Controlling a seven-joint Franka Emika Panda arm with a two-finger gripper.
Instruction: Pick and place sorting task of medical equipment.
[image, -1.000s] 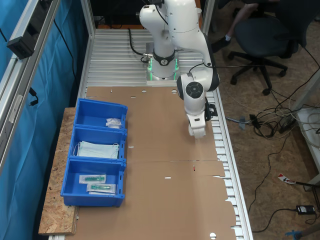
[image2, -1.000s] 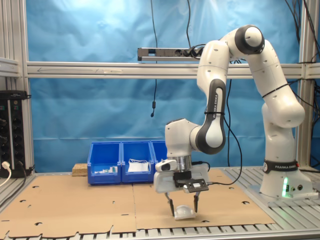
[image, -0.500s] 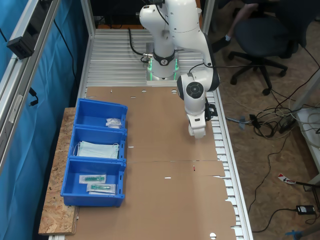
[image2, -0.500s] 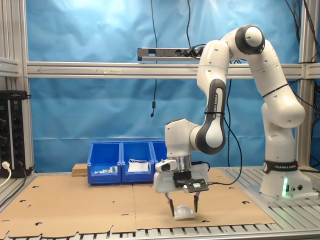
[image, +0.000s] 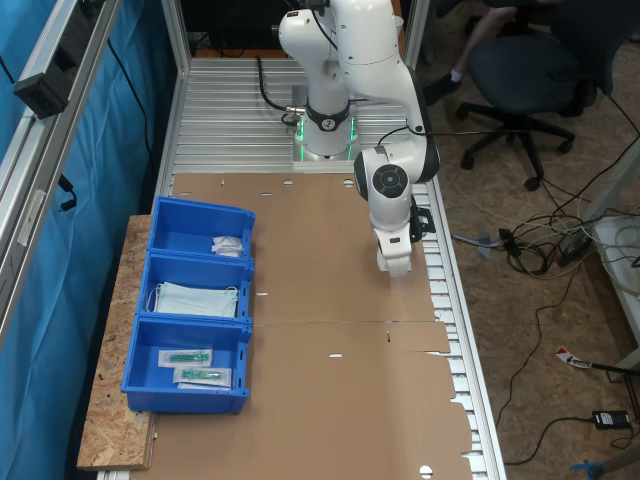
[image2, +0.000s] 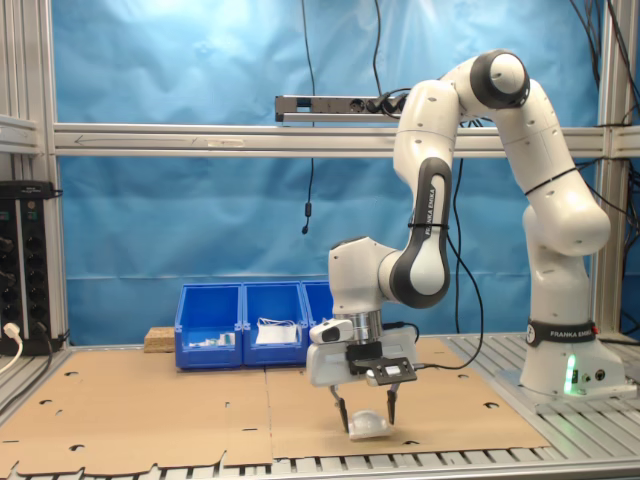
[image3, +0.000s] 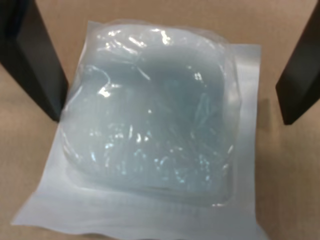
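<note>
In the first exterior view the arm's own wrist hides the gripper (image2: 365, 413) and packet. The gauze packet (image3: 150, 130) lies flat on the cardboard (image2: 150, 410) between the spread fingers (image3: 35, 60), each standing just beside its edge, neither clearly touching.

Arm folded over, elbow high, wrist pointed straight down. Gripper (image2: 364, 411) sat low by the surface, jaws apart, one finger (image3: 35, 60) at 9 o'clock, the other at 3 in wrist view.
</note>
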